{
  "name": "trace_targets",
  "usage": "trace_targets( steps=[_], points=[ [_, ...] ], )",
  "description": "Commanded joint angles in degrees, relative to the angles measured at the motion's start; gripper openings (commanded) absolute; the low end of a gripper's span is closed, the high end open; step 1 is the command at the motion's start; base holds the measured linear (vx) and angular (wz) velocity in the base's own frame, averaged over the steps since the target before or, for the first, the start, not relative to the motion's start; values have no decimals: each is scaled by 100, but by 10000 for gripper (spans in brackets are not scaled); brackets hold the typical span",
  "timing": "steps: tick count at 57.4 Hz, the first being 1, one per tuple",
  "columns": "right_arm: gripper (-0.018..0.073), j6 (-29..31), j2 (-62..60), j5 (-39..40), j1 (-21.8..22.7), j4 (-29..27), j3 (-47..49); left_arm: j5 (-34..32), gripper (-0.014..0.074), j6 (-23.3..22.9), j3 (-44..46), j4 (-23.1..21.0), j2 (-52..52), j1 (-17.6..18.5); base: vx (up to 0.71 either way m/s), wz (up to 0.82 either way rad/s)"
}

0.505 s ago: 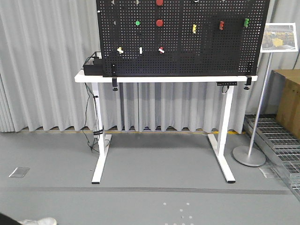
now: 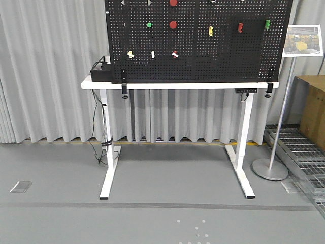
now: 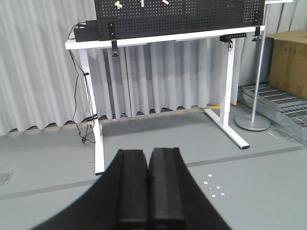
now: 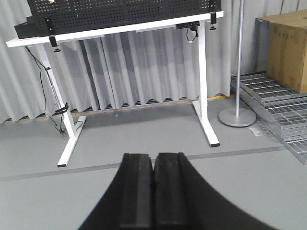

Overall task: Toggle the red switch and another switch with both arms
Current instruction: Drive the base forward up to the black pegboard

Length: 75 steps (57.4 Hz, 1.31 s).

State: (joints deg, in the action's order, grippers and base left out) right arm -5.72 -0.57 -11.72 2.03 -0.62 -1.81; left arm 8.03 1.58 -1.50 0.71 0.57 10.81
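left end effector (image 3: pixel 147 153): pads pressed together, nothing held, low over the floor (image 3: pixel 249 191)
right end effector (image 4: pixel 154 156): same, pads pressed together, empty
direction to targets: both switches lie ahead and well above both end effectors, well apart from them, no contact
red switch (image 2: pixel 174 54): small lever with white tip, bottom row of the pegboard (image 2: pixel 203 63), right end of a row of three small levers; also seen at the top edge of the left wrist view (image 3: pixel 165 2)
pale yellow switch (image 2: pixel 130 54): blocky lever, same row, left end; left wrist view shows it too (image 3: pixel 117 4)
between them: white-and-green toggle (image 2: pixel 152 54), not a target
right wrist view: board cut off at the top, only pale yellow switch just visible
pegboard mount: upright on the white surface (image 2: pixel 177 85), levers stick out toward the robot
lever position: too small to tell
arm pairing (judgement): pale yellow lies left of red, so left arm to pale yellow, right arm to red
step (judgement): approach not begun, nothing toggled yet; next move needs both arms raised and brought forward
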Motion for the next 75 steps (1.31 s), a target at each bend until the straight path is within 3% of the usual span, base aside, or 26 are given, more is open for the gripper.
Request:
trace_targets(
  steps=[1,34,75],
  points=[
    [-6,19,-70,491,39,62,-31,-453,3,-69,-114,0,111,-9,0,0],
    [-6,19,-70,480,39,62,-31,-453,3,-69,-114,0,111,-9,8,0],
    [-6,19,-70,480,39,62,-31,-453,3,-69,-114,0,111,-9,40,1]
  ],
)
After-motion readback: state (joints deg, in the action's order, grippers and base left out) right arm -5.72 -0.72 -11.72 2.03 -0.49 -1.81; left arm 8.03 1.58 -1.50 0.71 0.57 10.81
